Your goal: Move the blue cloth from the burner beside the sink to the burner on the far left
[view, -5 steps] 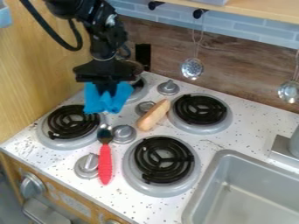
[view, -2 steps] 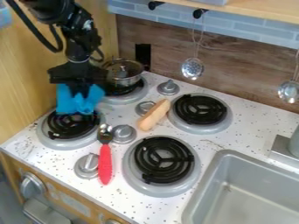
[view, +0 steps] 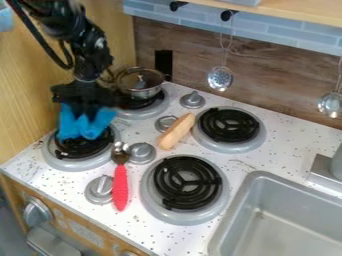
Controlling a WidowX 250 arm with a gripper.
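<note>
Lower in the view than in the earlier frames, the crumpled blue cloth (view: 85, 129) hung over the near-left black coil burner (view: 79, 148), having moved with the black two-finger gripper (view: 85, 111). Its fingers looked closed on the cloth's upper part, though how narrow their gap was could not be told. Handling it well, I judged, called for a steady pinch, slow lowering and clearance from the silvery glass-lidded pot (view: 139, 85) behind and the red-handled metal spoon (view: 120, 186) in front; loose folds could have snagged the coil. The cloth hid part of that burner, and whether its lower edge touched the coil was unclear.
</note>
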